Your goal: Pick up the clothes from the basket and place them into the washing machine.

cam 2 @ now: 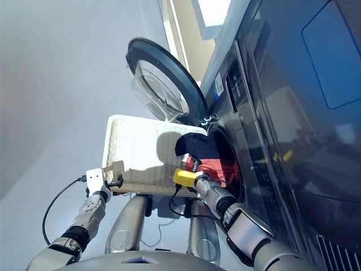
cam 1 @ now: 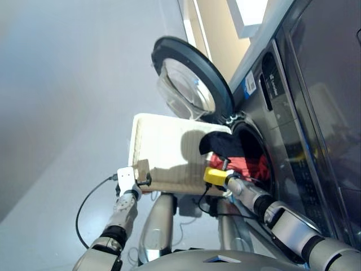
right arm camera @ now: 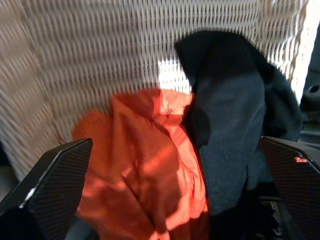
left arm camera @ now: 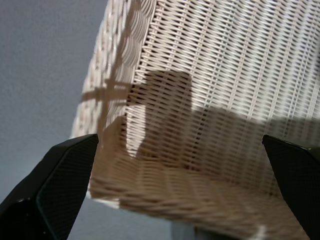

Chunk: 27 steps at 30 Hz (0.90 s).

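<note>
The cream woven basket [cam 1: 163, 149] sits in front of the washing machine [cam 1: 293, 113], whose round glass door [cam 1: 189, 79] stands open. At the basket's end by the drum mouth [cam 1: 260, 169] lie the clothes: a coral red garment [right arm camera: 150, 170] and a dark navy one [right arm camera: 230, 135] with black cloth at its edge. My right gripper [right arm camera: 176, 141] is open just over these two, holding nothing. Open as well, my left gripper [left arm camera: 180, 137] hovers at the basket's near corner, away from the clothes.
Grey floor [cam 1: 62, 101] spreads to the left of the basket. A black cable [cam 1: 84, 203] trails from my left wrist. The machine's control panel [cam 1: 271, 79] sits above the drum mouth, and a bright doorway [cam 1: 225, 28] shows beyond the door.
</note>
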{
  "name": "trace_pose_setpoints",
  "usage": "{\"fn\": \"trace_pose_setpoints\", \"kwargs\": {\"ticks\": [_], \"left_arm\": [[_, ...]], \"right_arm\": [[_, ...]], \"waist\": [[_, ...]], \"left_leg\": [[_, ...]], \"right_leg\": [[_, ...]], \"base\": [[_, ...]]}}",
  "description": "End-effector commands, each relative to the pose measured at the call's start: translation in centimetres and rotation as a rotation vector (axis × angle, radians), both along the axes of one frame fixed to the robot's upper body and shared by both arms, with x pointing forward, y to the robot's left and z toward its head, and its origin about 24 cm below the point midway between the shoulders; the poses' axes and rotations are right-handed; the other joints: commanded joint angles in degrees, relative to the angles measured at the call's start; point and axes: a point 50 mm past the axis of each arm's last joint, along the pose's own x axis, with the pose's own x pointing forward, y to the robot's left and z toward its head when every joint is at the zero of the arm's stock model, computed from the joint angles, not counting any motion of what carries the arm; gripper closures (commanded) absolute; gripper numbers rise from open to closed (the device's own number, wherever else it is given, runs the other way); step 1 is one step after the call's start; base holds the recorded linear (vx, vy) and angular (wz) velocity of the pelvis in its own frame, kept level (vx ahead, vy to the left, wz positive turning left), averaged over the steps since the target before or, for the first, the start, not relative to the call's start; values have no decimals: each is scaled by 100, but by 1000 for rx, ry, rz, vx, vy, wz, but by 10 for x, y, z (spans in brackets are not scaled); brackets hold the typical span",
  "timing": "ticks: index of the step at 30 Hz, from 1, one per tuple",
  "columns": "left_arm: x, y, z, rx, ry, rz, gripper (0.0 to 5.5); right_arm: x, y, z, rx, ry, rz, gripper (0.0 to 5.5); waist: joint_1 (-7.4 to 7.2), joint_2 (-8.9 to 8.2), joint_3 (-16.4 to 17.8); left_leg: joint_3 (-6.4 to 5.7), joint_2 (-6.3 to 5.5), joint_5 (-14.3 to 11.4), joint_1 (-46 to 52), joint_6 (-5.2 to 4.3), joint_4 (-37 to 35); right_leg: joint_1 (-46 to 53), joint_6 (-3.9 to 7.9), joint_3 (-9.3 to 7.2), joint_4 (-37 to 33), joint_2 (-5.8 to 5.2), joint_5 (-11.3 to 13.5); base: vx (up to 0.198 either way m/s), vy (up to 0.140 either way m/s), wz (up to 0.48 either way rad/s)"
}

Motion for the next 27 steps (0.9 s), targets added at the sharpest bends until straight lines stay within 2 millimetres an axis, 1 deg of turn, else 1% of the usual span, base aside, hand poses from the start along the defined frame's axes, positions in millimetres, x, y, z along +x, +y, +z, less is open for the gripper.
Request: {"fn": "trace_pose_setpoints", "kwargs": {"ticks": [1,2,3,4,5,6,7,8,10,13,14,17,19,21,22,23,24,25,26,27], "left_arm": [[12,7,24,-36,-147,53,0],[13,6,27,-44,-164,49,0],[14,6,27,-44,-164,49,0],[17,6,35,-72,-205,57,0],[18,5,36,-84,-213,62,0],[18,5,36,-85,-213,62,0],[24,0,43,-111,-247,61,0],[24,0,43,-111,-248,62,0],[37,-6,59,-140,-318,47,0],[47,-10,78,-154,-397,34,0],[47,-10,78,-154,-397,34,0],[52,-15,94,-164,-462,15,0],[55,-20,103,-165,-500,-6,0],[56,-21,105,-162,-507,-15,0],[57,-24,108,-162,-514,-30,0],[58,-24,108,-162,-514,-30,0],[58,-27,109,-164,-518,-42,0],[59,-31,113,-164,-535,-63,0],[58,-33,114,-165,-537,-78,0],[58,-34,114,-165,-537,-78,0]], "right_arm": [[17,-5,22,-123,-86,121,0],[20,-8,27,-153,-97,143,0],[20,-8,27,-154,-97,143,0],[28,-15,37,-200,-125,165,0],[30,-21,39,-230,-128,164,0],[30,-21,40,-230,-128,164,0],[37,-35,44,-297,-139,127,0],[38,-35,44,-297,-140,127,0],[49,-55,57,-372,-167,54,0],[64,-62,79,-399,-221,13,0],[64,-62,79,-399,-222,13,0],[74,-78,98,-442,-262,-36,0],[77,-86,107,-456,-287,-70,0],[79,-88,110,-462,-294,-82,0],[78,-96,111,-487,-291,-104,0],[78,-96,111,-487,-291,-104,0],[77,-103,111,-503,-281,-131,0],[76,-112,112,-524,-269,-166,0],[75,-118,113,-529,-265,-187,0],[75,-118,113,-529,-264,-188,0]], "waist": [[20,96,26],[23,109,51],[21,111,40],[44,156,87],[61,177,103],[62,181,100],[114,223,162],[110,223,152],[165,306,247],[218,346,313],[217,346,304],[266,391,338],[294,440,403],[289,448,401],[318,477,430],[318,477,422],[345,508,420],[404,573,427],[436,598,423],[438,597,420]], "left_leg": [[308,-207,-74,-520,127,334],[302,-194,-68,-641,117,383],[300,-194,-70,-657,117,392],[251,-158,-222,-825,64,496],[239,-149,-220,-916,56,524],[238,-145,-234,-929,54,541],[223,-154,-224,-1144,40,608],[220,-155,-227,-1166,40,619],[194,-144,-204,-1514,8,764],[162,-132,-222,-1910,-11,967],[161,-133,-226,-1931,-12,978],[128,-157,-234,-2279,-9,1106],[97,-174,-224,-2526,-8,1189],[99,-180,-233,-2603,-5,1199],[66,-207,-232,-2715,5,1222],[65,-208,-233,-2727,6,1227],[58,-227,-227,-2784,12,1222],[47,-240,-208,-2868,10,1219],[51,-248,-202,-2884,16,1202],[51,-248,-202,-2887,16,1202]], "right_leg": [[-140,377,160,-685,-151,572],[-254,371,142,-635,-149,568],[-269,370,140,-630,-149,566],[-452,405,182,-502,-122,428],[-564,403,171,-468,-121,424],[-575,402,172,-455,-118,414],[-793,401,161,-364,-129,406],[-813,400,159,-354,-130,402],[-1188,376,158,-125,-132,360],[-1584,353,141,133,-151,284],[-1603,352,141,145,-153,280],[-1941,346,122,349,-188,238],[-2187,327,115,495,-212,184],[-2279,326,118,552,-216,152],[-2400,313,126,626,-234,121],[-2412,313,126,632,-235,118],[-2485,306,124,674,-246,103],[-2595,308,127,750,-266,83],[-2631,305,123,771,-276,67],[-2636,305,124,773,-277,67]], "base": [[-89,-88,53],[-63,-65,60],[14,-58,72],[0,0,0],[0,0,0],[-51,-32,91],[0,0,0],[-64,-35,76],[-54,-35,99],[0,0,0],[0,0,0],[0,0,0],[0,0,0],[0,0,0],[0,0,0],[0,0,0],[0,0,0],[0,0,0],[0,0,0],[0,0,0]]}}
